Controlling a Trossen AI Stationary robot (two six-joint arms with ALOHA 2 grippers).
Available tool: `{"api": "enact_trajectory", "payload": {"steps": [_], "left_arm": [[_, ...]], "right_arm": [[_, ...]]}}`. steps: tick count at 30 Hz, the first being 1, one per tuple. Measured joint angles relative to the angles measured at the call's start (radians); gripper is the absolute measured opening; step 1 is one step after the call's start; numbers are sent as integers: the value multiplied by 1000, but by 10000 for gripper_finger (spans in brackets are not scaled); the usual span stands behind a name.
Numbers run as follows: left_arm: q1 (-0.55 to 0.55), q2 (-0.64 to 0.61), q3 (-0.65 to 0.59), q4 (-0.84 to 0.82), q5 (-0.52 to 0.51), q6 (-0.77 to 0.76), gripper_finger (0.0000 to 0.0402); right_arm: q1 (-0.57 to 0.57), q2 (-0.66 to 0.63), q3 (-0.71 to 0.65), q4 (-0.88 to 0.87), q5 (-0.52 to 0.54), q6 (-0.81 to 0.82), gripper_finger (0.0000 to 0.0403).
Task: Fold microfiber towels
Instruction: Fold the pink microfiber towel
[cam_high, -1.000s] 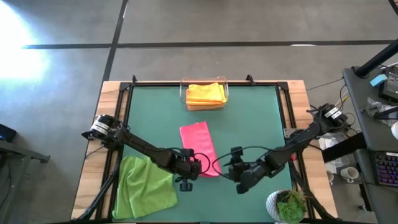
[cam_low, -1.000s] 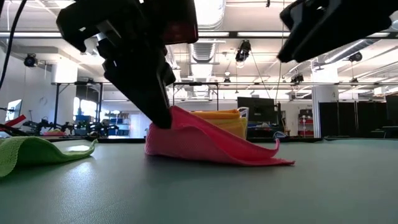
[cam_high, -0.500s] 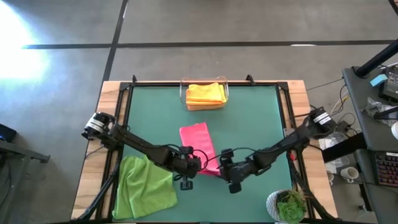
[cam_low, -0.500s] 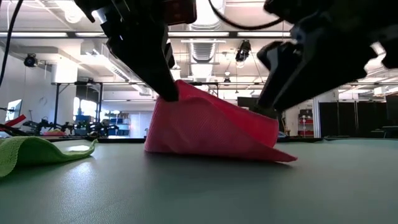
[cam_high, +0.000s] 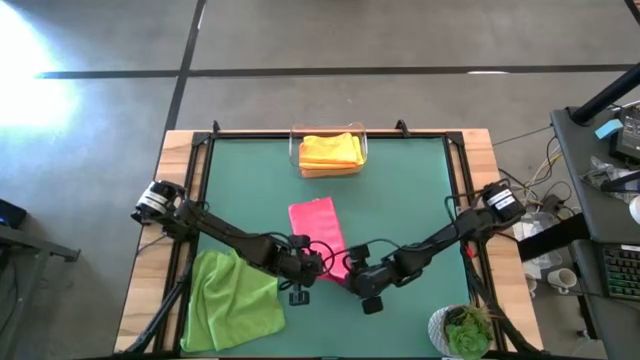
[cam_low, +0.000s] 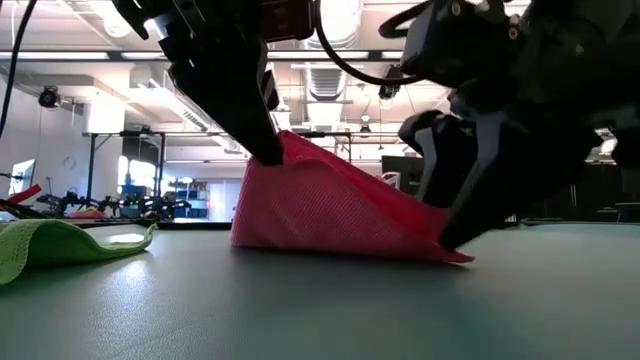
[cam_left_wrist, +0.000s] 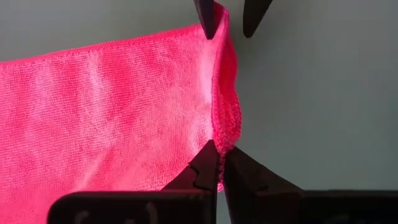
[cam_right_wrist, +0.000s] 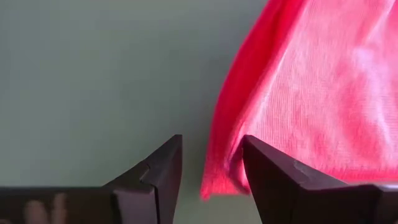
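On the green table mat (cam_high: 410, 200) we count the cloths from left to right. The crumpled lime green microfiber towel (cam_high: 232, 303) lies unfolded at the near left corner, partly under the left arm; we judge it untouched work. The hot pink microfiber towel (cam_high: 320, 232) lies near the middle of the mat as a narrow strip, so we judge it at least partly folded, with a further fold in hand. At the far edge, the clear plastic bin (cam_high: 294, 147) holds a folded yellow microfiber towel (cam_high: 330, 147) on top of a folded orange microfiber towel (cam_high: 330, 170); we take these as finished. We cannot tell whether the bin holds more than one orange cloth.

The left gripper (cam_high: 313, 268) is at the near left corner of the pink strip. Its fingers are fully closed and pinch the hem, and in the low view that corner is raised off the mat like a tent peak.

The right gripper (cam_high: 358, 283) is at the near right corner of the same strip. Its fingers (cam_right_wrist: 163, 163) stand partly open, one on each side of the low cloth edge. We see no grip there yet: the corner sits between the fingers, and it rests on or just above the mat.

We judge the task roughly half done: pink in progress, green outstanding.
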Motion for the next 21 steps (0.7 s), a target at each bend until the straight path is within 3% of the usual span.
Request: {"api": "enact_trajectory", "payload": {"steps": [7,17,21], "left_arm": [[1,-1,0,-3,-3,-15,0],[1,-1,0,-3,-8,-29,0],[1,-4,0,-6,2,-29,0]], "right_arm": [[-4,20,0,-27,37,29,150],[-5,24,0,-23,46,29,20],[-4,0,-1,-28,28,57,11]]}}
